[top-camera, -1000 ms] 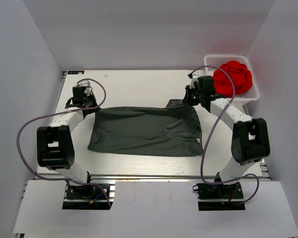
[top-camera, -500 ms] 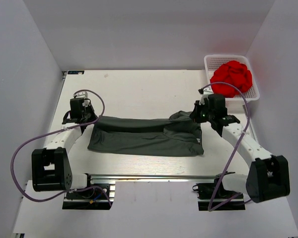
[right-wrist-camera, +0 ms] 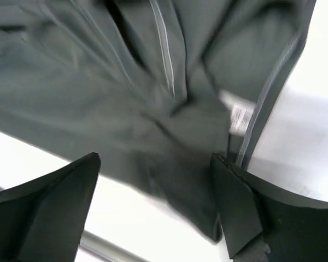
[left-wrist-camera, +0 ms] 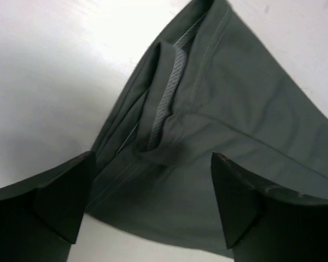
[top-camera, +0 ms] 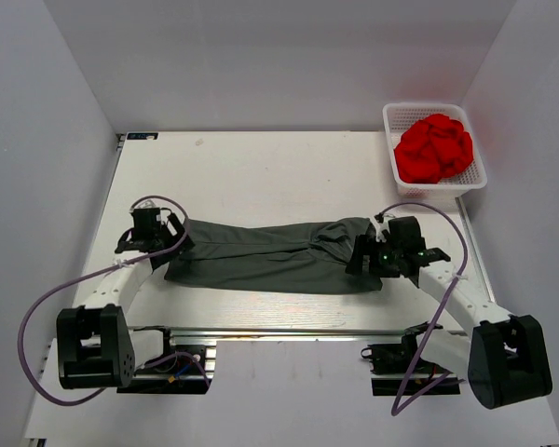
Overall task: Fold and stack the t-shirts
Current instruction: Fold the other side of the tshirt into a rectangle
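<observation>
One dark charcoal-grey t-shirt (top-camera: 261, 256) lies folded into a long band across the near part of the table. My left gripper (top-camera: 163, 240) hovers at its left end and my right gripper (top-camera: 361, 256) at its right end. In the left wrist view the jaws of the left gripper (left-wrist-camera: 153, 155) stand wide apart over the shirt (left-wrist-camera: 224, 109), with a hem and ribbed collar showing below them. The right gripper (right-wrist-camera: 156, 156) is just as open above the cloth (right-wrist-camera: 126, 98), next to a white label (right-wrist-camera: 239, 117). Neither holds anything.
A white basket (top-camera: 388, 140) at the back right holds a bunched red cloth (top-camera: 433, 149). A metal rail (top-camera: 289, 329) runs along the table's near edge, just in front of the shirt. Grey walls close in both sides.
Both arms pulled the shirt's far edge toward the near edge, folding it over. Both grippers, shut on the cloth before, have opened and let it go.
</observation>
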You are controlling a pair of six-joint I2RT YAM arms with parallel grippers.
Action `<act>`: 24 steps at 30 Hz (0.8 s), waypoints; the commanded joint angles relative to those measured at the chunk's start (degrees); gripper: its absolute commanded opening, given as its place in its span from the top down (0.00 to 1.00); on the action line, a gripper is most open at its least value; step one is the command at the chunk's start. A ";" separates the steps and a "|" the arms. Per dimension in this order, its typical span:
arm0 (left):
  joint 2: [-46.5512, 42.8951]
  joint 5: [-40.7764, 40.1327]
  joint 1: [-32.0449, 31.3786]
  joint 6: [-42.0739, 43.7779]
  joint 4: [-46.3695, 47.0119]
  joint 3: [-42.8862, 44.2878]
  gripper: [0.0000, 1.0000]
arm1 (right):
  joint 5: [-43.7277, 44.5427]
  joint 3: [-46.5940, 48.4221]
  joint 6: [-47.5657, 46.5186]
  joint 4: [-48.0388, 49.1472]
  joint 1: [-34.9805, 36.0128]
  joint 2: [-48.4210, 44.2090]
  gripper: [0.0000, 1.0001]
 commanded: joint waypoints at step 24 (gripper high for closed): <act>14.28 22.33 -2.90 -1.20 15.07 7.64 0.00 | -22.02 21.37 4.18 25.15 4.07 28.90 0.10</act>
